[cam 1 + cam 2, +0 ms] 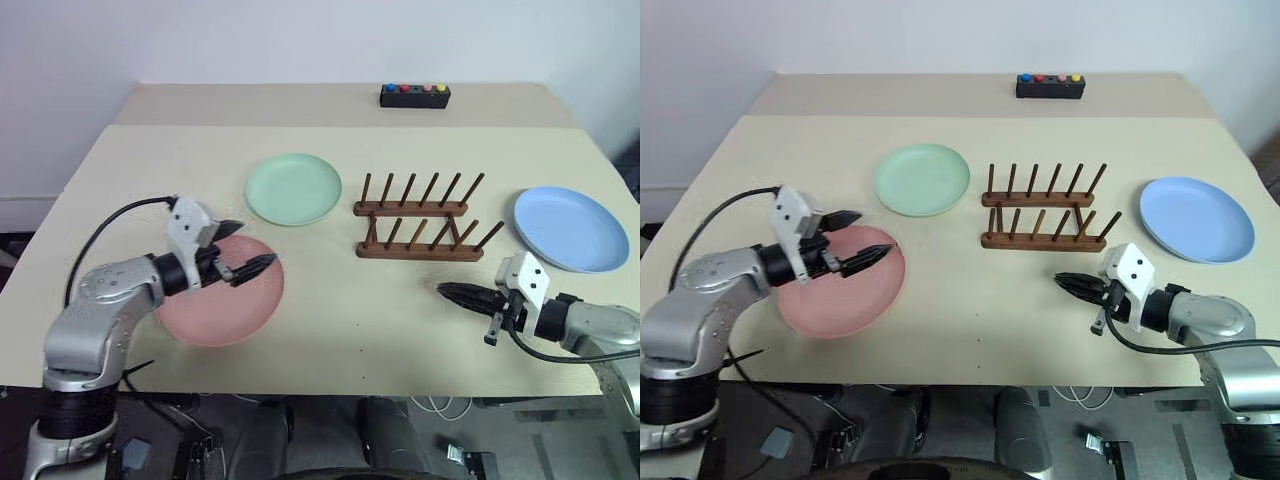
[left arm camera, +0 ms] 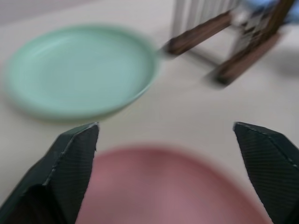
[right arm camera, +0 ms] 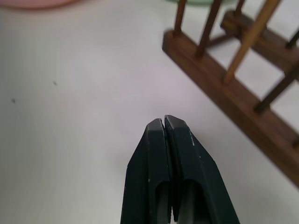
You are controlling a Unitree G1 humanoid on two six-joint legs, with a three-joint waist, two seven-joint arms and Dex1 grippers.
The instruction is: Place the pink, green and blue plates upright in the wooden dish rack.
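Observation:
The pink plate (image 1: 215,310) lies flat on the table near the front left. My left gripper (image 1: 257,242) hovers over its far edge, open, with nothing between its fingers (image 2: 74,163). Beyond it the green plate (image 1: 293,188) lies flat, left of the wooden dish rack (image 1: 420,225), which holds no plates. The blue plate (image 1: 570,228) lies flat to the right of the rack. My right gripper (image 1: 448,291) is shut and empty, low over the table in front of the rack's right end, pointing left. In the right wrist view its fingertips (image 3: 164,123) are pressed together beside a rack rail (image 3: 224,93).
A black box with coloured buttons (image 1: 414,95) sits at the back of the beige table (image 1: 340,330). A black cable runs from my left wrist back to the arm.

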